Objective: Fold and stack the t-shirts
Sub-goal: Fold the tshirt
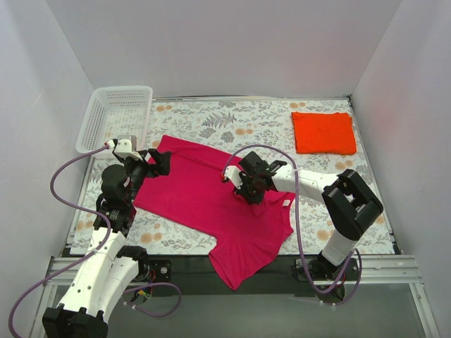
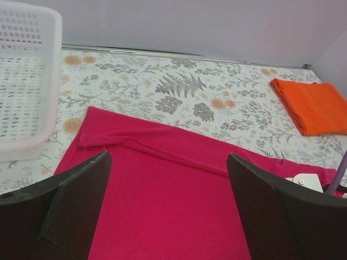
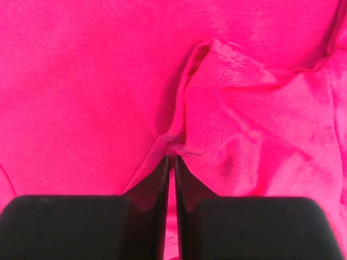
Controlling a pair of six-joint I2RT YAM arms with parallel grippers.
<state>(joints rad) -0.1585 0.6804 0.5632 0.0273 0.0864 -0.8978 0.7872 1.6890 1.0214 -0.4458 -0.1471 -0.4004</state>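
The magenta t-shirt (image 1: 204, 204) lies spread across the middle of the floral table (image 1: 211, 120), its lower end hanging over the near edge, while the orange t-shirt (image 1: 324, 132) sits folded at the far right corner. The left gripper (image 1: 158, 162) hovers with jaws wide apart over the shirt's left edge, near the basket (image 1: 116, 116). The right gripper (image 3: 172, 160) has its fingers pressed together on a pucker of magenta cloth, a pinch its own body hides from above.

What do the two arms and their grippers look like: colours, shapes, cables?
The left arm and right arm have white links and black joints. A thin purple cable loops along each. The left gripper and right gripper carry flat black fingers.
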